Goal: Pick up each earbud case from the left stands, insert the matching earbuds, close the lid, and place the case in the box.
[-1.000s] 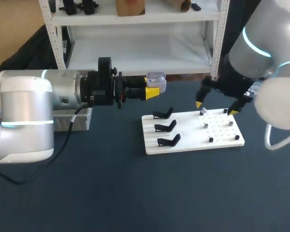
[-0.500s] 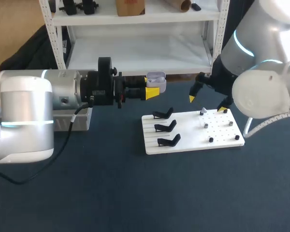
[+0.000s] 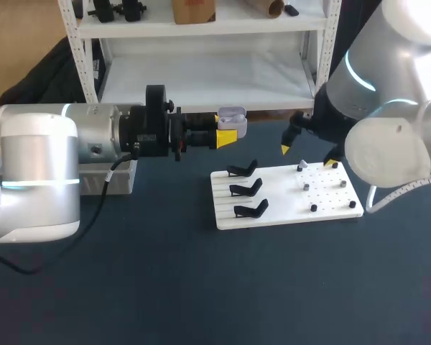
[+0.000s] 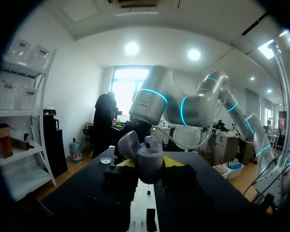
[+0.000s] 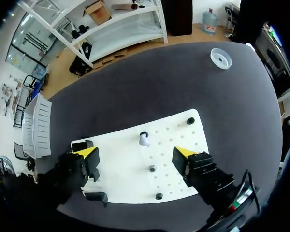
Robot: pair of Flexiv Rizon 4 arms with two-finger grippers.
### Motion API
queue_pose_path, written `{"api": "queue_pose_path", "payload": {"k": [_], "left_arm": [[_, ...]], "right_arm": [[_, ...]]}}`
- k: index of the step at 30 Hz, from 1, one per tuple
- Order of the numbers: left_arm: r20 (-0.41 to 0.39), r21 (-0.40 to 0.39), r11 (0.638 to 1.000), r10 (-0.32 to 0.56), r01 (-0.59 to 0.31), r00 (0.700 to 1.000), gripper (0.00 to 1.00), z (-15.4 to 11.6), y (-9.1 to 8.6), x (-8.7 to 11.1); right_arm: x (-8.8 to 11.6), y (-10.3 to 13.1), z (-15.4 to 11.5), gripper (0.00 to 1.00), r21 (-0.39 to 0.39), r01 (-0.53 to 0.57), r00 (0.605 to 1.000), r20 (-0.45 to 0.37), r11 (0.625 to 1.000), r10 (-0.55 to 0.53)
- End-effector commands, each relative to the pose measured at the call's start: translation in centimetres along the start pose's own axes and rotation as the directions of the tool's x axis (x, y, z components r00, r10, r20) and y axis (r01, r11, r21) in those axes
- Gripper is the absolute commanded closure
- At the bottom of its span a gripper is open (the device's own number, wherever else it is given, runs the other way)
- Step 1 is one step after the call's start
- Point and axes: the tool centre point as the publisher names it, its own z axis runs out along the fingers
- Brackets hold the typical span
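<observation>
My left gripper [image 3: 228,135] is shut on a pale earbud case [image 3: 232,115], held in the air near the left end of the white board [image 3: 273,215]. In the left wrist view the case [image 4: 150,159] sits between the yellow tips with its lid [image 4: 128,144] up. My right gripper [image 3: 307,156] hangs open over the board's far edge. A white earbud [image 5: 144,140] stands on its peg just ahead of the open right gripper [image 5: 136,152]. Small dark earbuds [image 5: 152,168] sit on other pegs. All three black stands [image 3: 246,188] on the board's left are bare.
A grey box [image 3: 123,176] lies on the table at the left, partly hidden under my left arm. A small white round dish [image 5: 221,58] sits near the table's far edge. Dark cloth [image 3: 201,287] covers the table in front of the board.
My right gripper has moved left and a little farther back over the board, still open. The left arm and the case have not moved.
</observation>
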Motion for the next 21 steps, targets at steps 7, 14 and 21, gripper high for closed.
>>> {"api": "queue_pose_path", "payload": {"k": [7,14,21], "left_arm": [[0.001,-0.001,1.000,0.000,0.000,1.000,1.00,0.0,0.0,0.0],[0.001,-0.001,1.000,0.000,0.000,1.000,1.00,0.0,0.0,0.0],[0.001,-0.001,1.000,0.000,0.000,1.000,1.00,0.0,0.0,0.0]], "right_arm": [[-0.3,-0.2,1.4,0.00,0.034,-0.122,0.992,-0.012,0.992,0.122],[-0.9,0.0,1.7,0.33,0.046,-0.138,0.989,-0.039,0.989,0.140],[-0.7,-0.2,2.1,0.41,0.042,-0.136,0.989,-0.060,0.990,0.138]]}}
